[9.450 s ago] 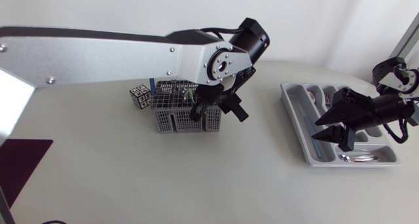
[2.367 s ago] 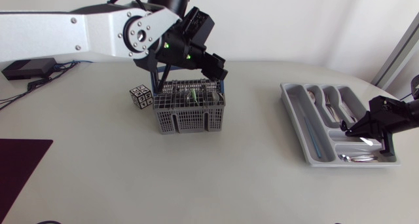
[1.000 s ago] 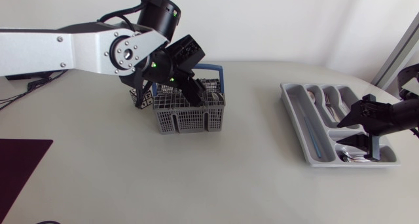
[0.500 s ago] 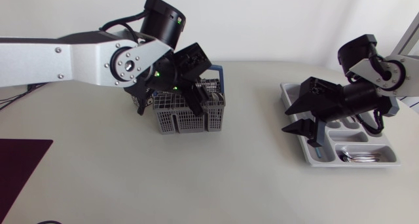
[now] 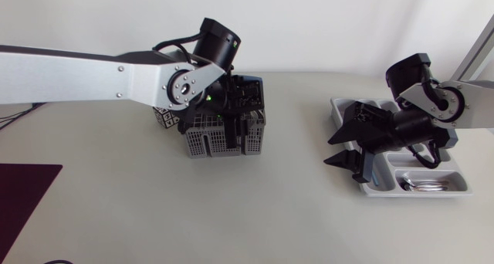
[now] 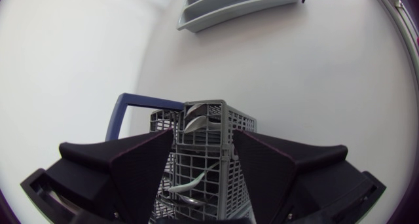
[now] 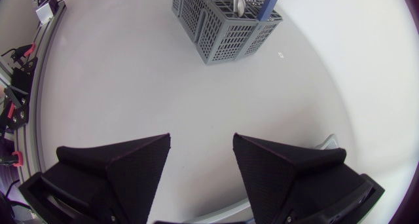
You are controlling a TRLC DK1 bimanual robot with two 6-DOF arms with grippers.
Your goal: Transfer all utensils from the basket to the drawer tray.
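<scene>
The grey wire basket (image 5: 207, 139) with a blue handle (image 5: 258, 86) stands left of the table's middle. My left gripper (image 5: 230, 126) hangs over it, pointing down. In the left wrist view this gripper (image 6: 203, 178) is open, its fingers (image 6: 141, 165) on either side of one basket compartment (image 6: 208, 122) that holds spoons (image 6: 196, 124). The grey drawer tray (image 5: 455, 188) lies at the right with spoons (image 5: 423, 186) in its near slot. My right gripper (image 5: 330, 152) is open and empty over the tray's left edge, pointing at the basket (image 7: 226, 21).
A small cube with black-and-white markers (image 5: 164, 117) sits against the basket's left side. A dark mat (image 5: 23, 191) lies at the table's left edge. Bare tabletop (image 5: 297, 156) stretches between basket and tray.
My left gripper turned while staying over the basket. My right arm moved left over the tray to its left edge, turning toward the basket with its fingers apart.
</scene>
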